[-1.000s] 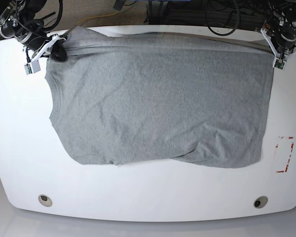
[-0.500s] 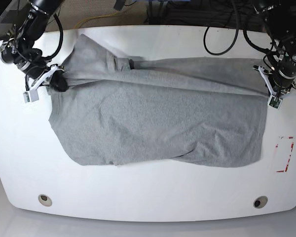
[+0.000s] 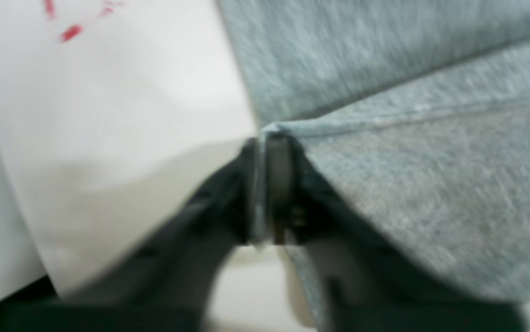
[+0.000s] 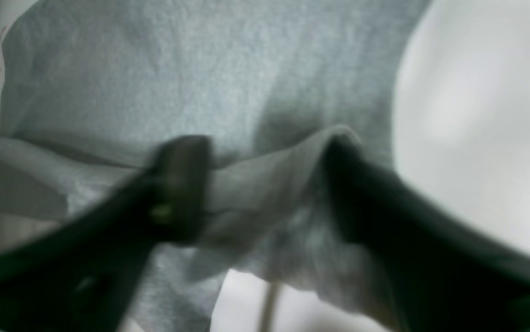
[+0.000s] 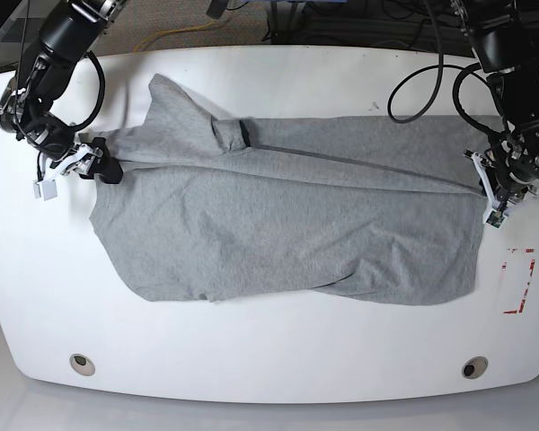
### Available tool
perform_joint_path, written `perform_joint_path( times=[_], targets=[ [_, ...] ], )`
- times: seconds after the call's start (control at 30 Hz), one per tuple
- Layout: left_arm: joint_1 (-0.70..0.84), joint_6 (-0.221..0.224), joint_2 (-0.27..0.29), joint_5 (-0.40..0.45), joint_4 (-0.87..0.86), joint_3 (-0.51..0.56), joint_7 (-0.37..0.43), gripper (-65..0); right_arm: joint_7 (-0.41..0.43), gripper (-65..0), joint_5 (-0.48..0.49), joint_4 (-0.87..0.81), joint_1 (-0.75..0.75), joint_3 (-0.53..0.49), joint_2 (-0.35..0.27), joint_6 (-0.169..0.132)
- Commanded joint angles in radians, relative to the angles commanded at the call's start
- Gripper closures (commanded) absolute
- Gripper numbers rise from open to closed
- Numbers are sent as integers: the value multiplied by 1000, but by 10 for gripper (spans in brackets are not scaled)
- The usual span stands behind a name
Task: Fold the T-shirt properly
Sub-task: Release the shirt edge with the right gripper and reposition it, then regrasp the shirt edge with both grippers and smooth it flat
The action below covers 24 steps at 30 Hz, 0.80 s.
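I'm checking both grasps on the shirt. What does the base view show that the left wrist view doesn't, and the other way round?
Only the base view shows the whole T-shirt spread on the white table, its far edge folded over, with the right gripper at the other corner. Only the left wrist view shows the left gripper up close, jaws pinched on a hemmed edge. Both show the left gripper, grey cloth, table and red markings.
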State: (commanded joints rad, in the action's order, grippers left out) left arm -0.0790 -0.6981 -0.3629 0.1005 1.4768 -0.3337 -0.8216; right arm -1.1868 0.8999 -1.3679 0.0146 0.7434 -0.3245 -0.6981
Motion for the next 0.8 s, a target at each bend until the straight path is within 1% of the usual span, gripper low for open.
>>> perform_joint_path(
  times=[0.03, 0.1, 0.13, 0.17, 0.2, 0.33, 0.43, 0.5, 0.57, 0.67, 0.73, 0.8],
  targets=[
    [-2, 0, -2, -3, 0, 8, 0, -289, 0, -517, 2, -20, -20, 0, -5, 0],
    [0, 0, -2, -3, 5, 12, 0, -433, 0, -515, 3, -97, -80, -2, -5, 0],
    [0, 0, -2, -3, 5, 12, 0, -486, 0, -515, 3, -127, -106, -2, 3, 0],
    [0, 0, -2, -3, 5, 12, 0, -519, 0, -515, 3, -153, -129, -2, 15, 0],
    [0, 0, -2, -3, 5, 12, 0, -537, 0, -515, 3, -184, -157, 0, 32, 0],
    [2, 0, -2, -5, 8, 11, 0, -540, 0, -515, 3, -299, -279, 2, 80, 0],
    [34, 0, -2, -5, 46, 0, 0, -540, 0, -515, 0, -331, -342, -5, 123, 0],
    [74, 0, -2, -5, 78, 3, 5, -540, 0, -515, -5, -328, -361, -5, 149, 0],
    [101, 0, -2, -5, 112, 5, 26, -540, 0, -515, -14, -319, -365, -6, 169, 0],
    [160, 0, 5, -5, 158, 6, 55, -540, 0, -515, -64, -310, -364, -6, 204, 0],
    [178, 0, 8, -5, 169, 6, 55, -540, 0, -515, -94, -310, -362, -9, 219, 0],
    [184, 0, 37, -5, 167, 8, 57, -540, 0, -515, -104, -310, -361, -51, 229, 0]
  ],
)
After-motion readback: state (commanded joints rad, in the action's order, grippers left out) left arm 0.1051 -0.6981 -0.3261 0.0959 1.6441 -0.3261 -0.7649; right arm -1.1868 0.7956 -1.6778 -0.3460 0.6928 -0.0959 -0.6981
